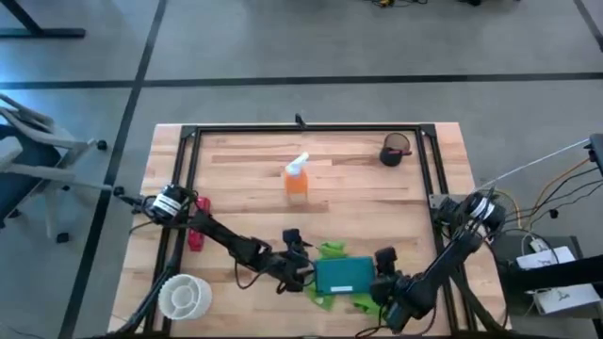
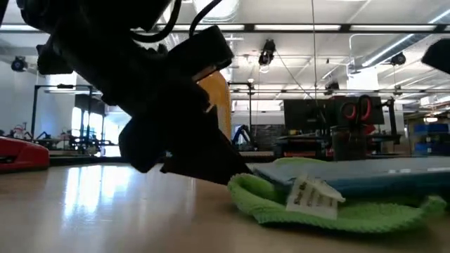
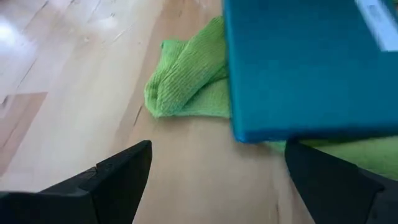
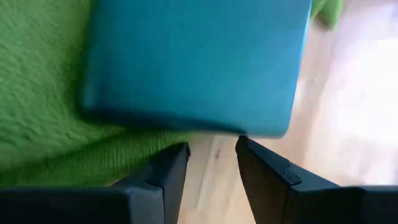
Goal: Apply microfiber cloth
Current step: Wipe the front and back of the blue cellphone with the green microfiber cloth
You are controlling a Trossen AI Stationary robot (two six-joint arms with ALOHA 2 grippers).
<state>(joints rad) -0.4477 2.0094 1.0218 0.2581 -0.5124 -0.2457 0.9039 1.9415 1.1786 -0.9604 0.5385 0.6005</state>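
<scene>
That limp lime-green microfiber cloth [image 1: 330, 252], pinned under the flat teal tablet [image 1: 344, 276], looks soft and light, best pinched at its bunched 10 o'clock corner by the wide-open, empty left gripper [image 1: 300, 273], while the right gripper [image 1: 382, 282], fingers narrowly parted and empty, sits at the tablet's 3 o'clock edge.

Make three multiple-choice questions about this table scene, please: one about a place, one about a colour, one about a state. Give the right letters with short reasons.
1. Where is the teal tablet?
A. On top of the microfiber cloth
B. Under the orange spray bottle
C. Inside the white bowl

2. What colour is the microfiber cloth?
A. Red
B. Lime green
C. White

3. How are the fingers of the left gripper?
A. Shut on the cloth
B. Shut on the tablet
C. Open, holding nothing

Answers:
1. A: green fabric shows around and beneath the tablet's edges in the high view and both wrist views.
2. B: every view shows it bright green.
3. C: the left wrist view shows bare table between the spread fingers.

The right gripper sits at the tablet's other side.
</scene>
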